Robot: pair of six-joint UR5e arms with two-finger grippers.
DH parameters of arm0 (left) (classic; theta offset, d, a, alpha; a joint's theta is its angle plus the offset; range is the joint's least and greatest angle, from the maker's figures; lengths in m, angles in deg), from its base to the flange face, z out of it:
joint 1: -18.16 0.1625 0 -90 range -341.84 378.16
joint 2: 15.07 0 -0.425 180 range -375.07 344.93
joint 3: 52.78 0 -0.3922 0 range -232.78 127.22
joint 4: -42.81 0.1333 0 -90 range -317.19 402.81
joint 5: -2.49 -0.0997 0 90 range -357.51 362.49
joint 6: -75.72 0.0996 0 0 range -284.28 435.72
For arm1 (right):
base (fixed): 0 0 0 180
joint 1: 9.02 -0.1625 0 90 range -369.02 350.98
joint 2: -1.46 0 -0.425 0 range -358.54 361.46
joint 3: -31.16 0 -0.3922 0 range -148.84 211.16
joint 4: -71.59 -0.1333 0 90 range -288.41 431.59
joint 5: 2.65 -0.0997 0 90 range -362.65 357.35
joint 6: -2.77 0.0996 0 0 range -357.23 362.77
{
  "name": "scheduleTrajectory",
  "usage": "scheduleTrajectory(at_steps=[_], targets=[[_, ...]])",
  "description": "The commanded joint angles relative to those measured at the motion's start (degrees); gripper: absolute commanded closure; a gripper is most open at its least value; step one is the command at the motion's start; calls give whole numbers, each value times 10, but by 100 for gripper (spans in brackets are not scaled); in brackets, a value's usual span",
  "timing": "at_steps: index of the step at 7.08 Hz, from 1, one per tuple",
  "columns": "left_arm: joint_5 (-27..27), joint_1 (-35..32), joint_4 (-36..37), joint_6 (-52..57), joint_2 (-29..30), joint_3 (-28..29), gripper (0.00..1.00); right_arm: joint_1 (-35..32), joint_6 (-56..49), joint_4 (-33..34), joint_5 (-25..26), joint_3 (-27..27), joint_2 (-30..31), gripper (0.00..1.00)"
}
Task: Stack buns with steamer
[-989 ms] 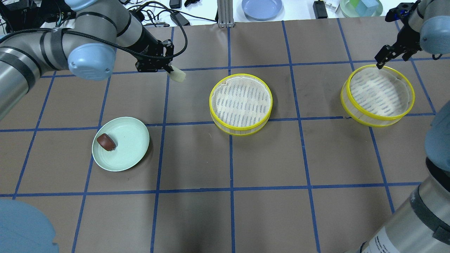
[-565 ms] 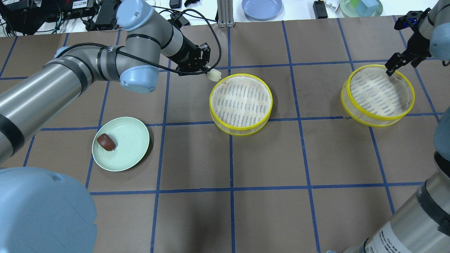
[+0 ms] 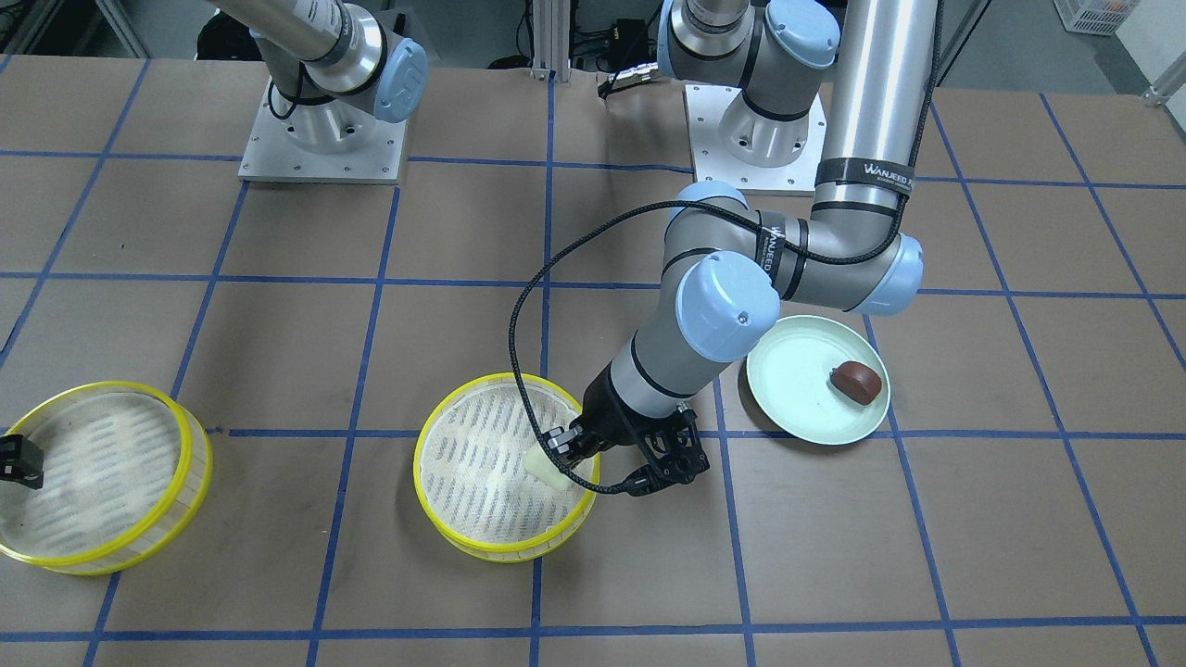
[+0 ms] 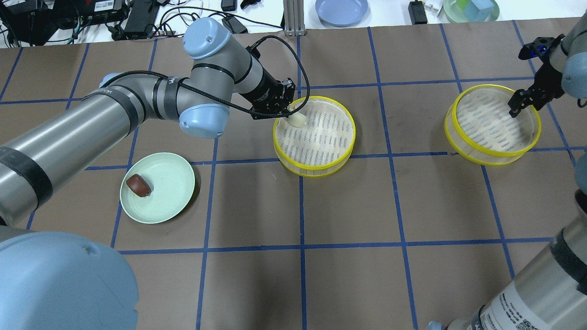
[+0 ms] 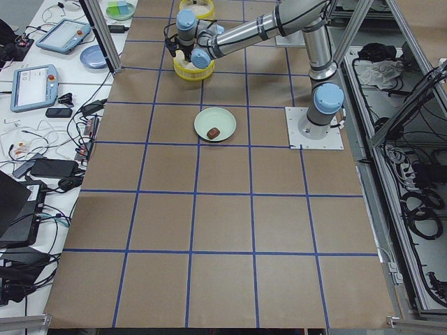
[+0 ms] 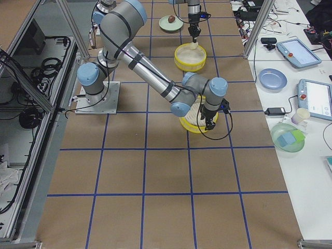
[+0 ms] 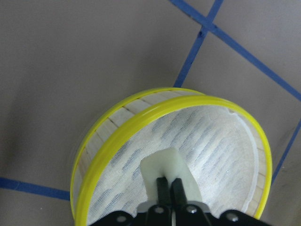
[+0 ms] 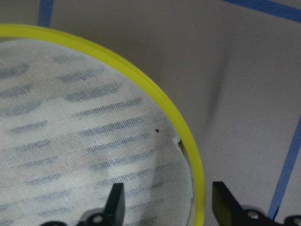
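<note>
Brown paper gridded with blue tape covers the bench (image 4: 357, 201); a white counter (image 4: 390, 13) lies beyond. The left fingers (image 7: 162, 188) pinch the cream bun (image 4: 298, 120) over the middle steamer tray (image 4: 316, 170); the right fingers (image 8: 115, 200), spread, straddle the other tray (image 4: 493, 158) at its rim; the brown bun (image 4: 138, 184) lies on the green plate (image 4: 176, 195)

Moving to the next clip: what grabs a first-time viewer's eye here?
The left pincer clamps the cream bun over the middle steamer tray, near its rim. On the robot's right, the open right pincer straddles the yellow rim of the second tray. The brown bun sits alone on the mint plate.
</note>
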Motion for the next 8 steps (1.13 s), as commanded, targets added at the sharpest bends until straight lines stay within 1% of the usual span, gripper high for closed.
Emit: scheduleTrajectory(at_steps=[1, 2, 3, 4, 5, 6, 7, 8], targets=[[-4, -1, -27, -1, -7, -18, 63, 13, 0, -1, -4, -3, -5, 81], [-4, -1, -23, -1, -10, -15, 27, 13, 3, -2, -4, -3, -1, 100], [-5, 0, -19, 2, -13, -11, 0, 12, 2, -4, -6, -3, 3, 100], [-5, 2, -19, 5, -15, -8, 0, 9, 8, -6, -6, -2, 10, 100], [-17, 31, -34, 21, -29, 9, 0, 0, 21, -19, -6, -2, 41, 100], [-23, 66, -89, 102, -51, 22, 0, -31, 72, -71, -6, -2, 77, 100], [-77, 103, -158, 181, -81, 29, 0, -69, 125, -101, -16, 3, 100, 100], [-139, 127, -214, 256, -105, 30, 0, -114, 172, -105, -24, 3, 117, 100]])
